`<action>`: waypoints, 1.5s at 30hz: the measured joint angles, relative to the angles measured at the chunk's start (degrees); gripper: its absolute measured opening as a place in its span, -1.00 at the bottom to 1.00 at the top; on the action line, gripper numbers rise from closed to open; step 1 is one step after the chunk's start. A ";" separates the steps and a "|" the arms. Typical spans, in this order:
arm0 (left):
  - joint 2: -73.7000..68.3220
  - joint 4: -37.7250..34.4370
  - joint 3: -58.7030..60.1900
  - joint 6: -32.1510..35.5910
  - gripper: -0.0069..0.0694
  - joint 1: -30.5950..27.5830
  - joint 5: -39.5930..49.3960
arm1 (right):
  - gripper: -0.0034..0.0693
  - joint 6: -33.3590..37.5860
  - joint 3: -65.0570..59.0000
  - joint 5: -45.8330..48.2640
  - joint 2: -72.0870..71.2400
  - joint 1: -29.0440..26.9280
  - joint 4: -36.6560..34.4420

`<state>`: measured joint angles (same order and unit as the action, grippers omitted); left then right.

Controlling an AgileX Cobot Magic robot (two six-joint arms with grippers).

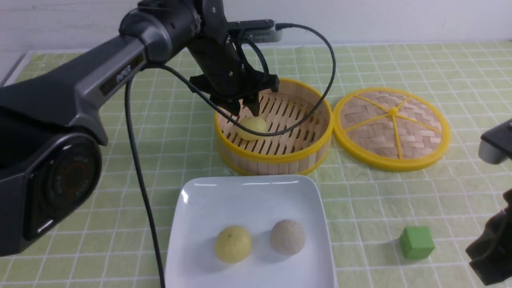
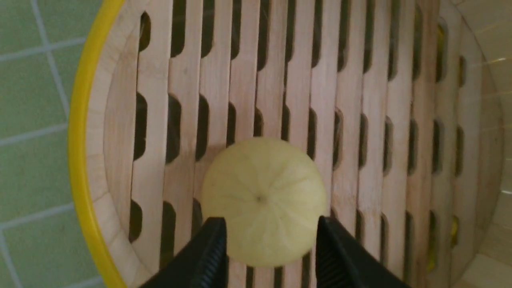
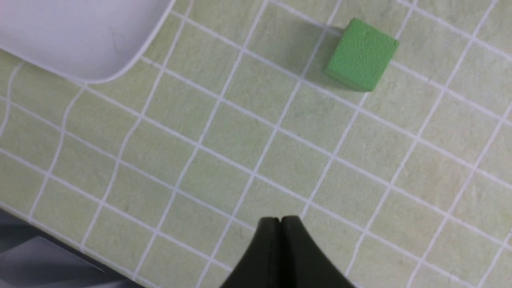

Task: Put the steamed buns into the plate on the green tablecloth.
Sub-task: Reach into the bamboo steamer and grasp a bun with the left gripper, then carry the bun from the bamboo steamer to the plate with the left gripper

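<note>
yellow bun (image 2: 262, 200) in basket (image 2: 78, 160), below parted left fingers (image 2: 212, 252)

Wall: plain off-white wall (image 1: 400, 20), running along the far side.
Table edge: grey strip (image 1: 11, 70), far left.

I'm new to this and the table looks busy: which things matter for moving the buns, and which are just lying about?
In the job: last bun in the steamer basket; yellow bun and beige bun on the plate; green tablecloth.
Lying about: woven lid; green cube.
</note>
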<state>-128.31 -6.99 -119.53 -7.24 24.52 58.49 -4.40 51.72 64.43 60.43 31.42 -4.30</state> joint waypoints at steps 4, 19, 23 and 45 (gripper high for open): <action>-3.07 2.13 -0.03 0.05 0.04 0.23 -2.91 | -0.91 0.05 0.00 -2.49 0.00 0.00 -0.40; 3.89 5.80 -0.22 -0.67 -0.77 5.12 2.48 | -0.89 1.76 0.00 -1.93 0.00 -0.06 -0.57; 15.51 10.76 -0.20 -0.39 -0.77 5.20 10.29 | -0.89 1.99 0.00 -3.65 0.00 -0.06 -0.57; 24.45 3.95 49.13 -2.79 -0.57 5.06 -19.47 | -0.85 1.99 -0.49 -5.00 -6.92 -0.06 -3.34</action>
<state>-103.86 -3.04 -70.40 -10.03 29.59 39.02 -2.40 51.23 59.43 53.51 31.36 -7.64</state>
